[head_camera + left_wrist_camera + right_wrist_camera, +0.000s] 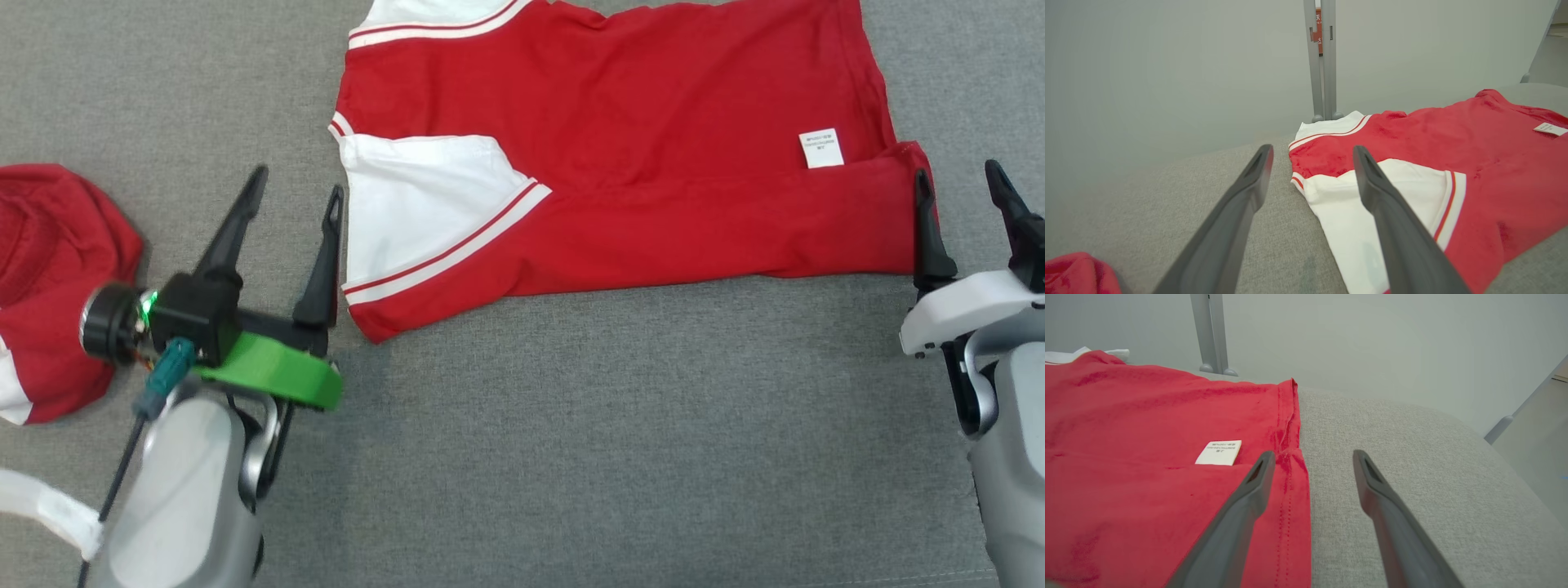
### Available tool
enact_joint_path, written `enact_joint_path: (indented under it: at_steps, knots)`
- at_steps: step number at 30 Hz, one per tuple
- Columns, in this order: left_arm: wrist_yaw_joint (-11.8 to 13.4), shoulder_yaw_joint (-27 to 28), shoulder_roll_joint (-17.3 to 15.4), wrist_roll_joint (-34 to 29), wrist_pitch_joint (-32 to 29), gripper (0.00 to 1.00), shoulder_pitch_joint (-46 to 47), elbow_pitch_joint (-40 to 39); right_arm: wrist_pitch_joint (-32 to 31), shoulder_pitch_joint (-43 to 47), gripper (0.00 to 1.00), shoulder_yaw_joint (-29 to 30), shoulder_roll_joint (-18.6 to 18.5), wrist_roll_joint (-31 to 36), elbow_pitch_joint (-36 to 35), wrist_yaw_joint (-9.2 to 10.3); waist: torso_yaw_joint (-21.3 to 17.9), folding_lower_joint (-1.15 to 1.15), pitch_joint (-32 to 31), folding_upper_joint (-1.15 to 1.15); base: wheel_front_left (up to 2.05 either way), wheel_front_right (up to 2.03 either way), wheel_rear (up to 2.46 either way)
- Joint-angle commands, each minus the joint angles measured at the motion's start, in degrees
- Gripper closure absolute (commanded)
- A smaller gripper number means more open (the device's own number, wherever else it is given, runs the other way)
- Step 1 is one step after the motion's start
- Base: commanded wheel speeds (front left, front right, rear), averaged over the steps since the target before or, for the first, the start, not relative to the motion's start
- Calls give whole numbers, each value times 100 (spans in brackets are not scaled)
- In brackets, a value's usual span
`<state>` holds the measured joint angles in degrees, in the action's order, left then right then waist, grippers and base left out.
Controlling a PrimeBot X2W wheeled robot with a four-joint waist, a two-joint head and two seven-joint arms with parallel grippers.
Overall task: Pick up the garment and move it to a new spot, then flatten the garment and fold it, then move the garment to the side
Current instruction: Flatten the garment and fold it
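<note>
Red across the body of the garment (653, 122), white at the sleeves, banded with thin red and white stripes. White label (820, 148) toward 3 o'clock. At 9 o'clock, second cloth (49, 269) red with a white patch. Speckled grey surface (571, 449). Black left claw (297, 181) above a green bracket (277, 376); black right claw (957, 170) too.

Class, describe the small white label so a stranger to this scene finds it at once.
On the grey fabric surface lies a flat red-and-white shirt. Near its right hem sits a small white rectangular label, tiny and printed, unlike the large striped white sleeves.
</note>
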<state>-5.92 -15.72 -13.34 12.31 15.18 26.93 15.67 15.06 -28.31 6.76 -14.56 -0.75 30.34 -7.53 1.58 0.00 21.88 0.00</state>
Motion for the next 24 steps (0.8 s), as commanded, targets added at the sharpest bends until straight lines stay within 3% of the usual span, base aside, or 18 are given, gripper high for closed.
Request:
enact_joint_path:
  at_steps: [1,7,16,17,18,19,20,21,22,24]
  knots:
    - [31,107,110,117,-5,0,-378,-12,15,179,0,84,50,25,-156,8,-17,0,-139,0,0,0,0]
    - [-43,128,514,459,-2,0,-1377,582,16,880,0,327,298,17,-617,8,-4,0,-371,0,0,0,0]
    - [-112,-76,651,477,-4,0,-1026,1427,16,1160,0,299,411,-11,-638,7,-48,0,-425,0,0,0,0]
    - [-115,-100,652,502,-3,13,-962,1477,16,1146,0,296,408,-9,-623,7,-58,0,-419,0,0,0,0]
    - [-127,-140,634,489,-4,40,-922,1516,16,1130,0,290,408,-5,-609,8,-67,0,-416,0,0,0,0]
    - [-137,-191,618,483,-4,56,-883,1565,16,1113,0,285,405,0,-589,8,-74,0,-412,0,0,0,0]
    - [-142,-210,613,499,-4,64,-856,1585,16,1103,0,284,407,-1,-569,8,-78,0,-410,0,0,0,0]
    - [-148,-240,596,503,-3,89,-816,1597,15,1087,0,266,418,-24,-518,7,-81,0,-406,0,0,0,0]
    - [-153,-271,581,492,-4,100,-797,1618,16,1066,0,242,427,-61,-459,7,-82,0,-403,0,0,0,0]
    - [-149,-327,544,500,-4,100,-777,1649,16,982,0,212,420,-129,-299,7,-78,0,-397,0,0,0,0]
